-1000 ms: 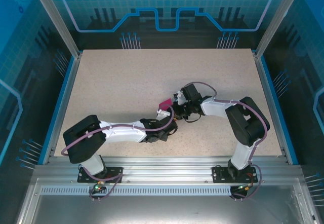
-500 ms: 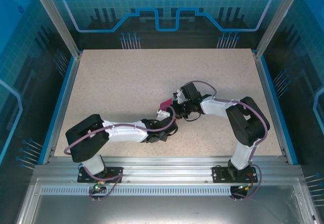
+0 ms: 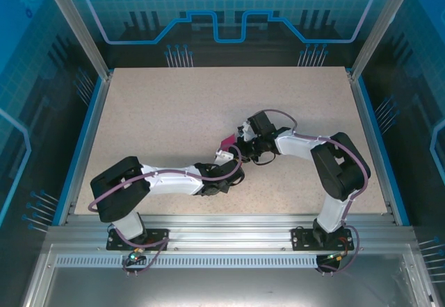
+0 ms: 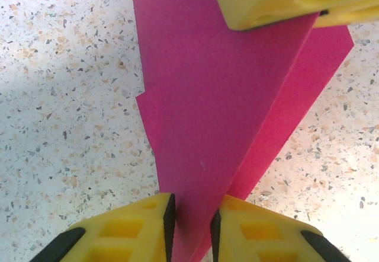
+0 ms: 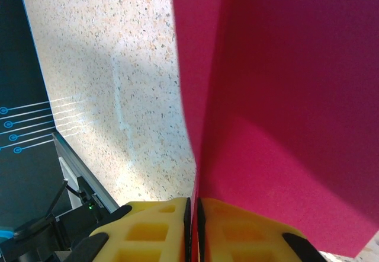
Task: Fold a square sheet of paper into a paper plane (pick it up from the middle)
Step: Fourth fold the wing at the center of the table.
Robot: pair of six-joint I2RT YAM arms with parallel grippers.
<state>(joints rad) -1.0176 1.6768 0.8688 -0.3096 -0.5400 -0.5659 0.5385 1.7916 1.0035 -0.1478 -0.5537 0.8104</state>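
Speckled table (image 3: pixel 174 112), mid-cell: folded pink paper (image 4: pixel 219 114) with one end between the left gripper's closing fingers, right gripper (image 5: pixel 193 223) clamped on the opposite end.

Def a robotics lab test cell, not a home. Speckled tabletop (image 3: pixel 174 112) boxed in w/ alu frame posts (image 3: pixel 73 22) & see-thru blue panels (image 3: pixel 292 8), gear/circuit graphics on the far one.

Overhead from behind, facing down on table (image 3: pixel 160 105), wrist views close, sharing paper (image 4: pixel 213 96)
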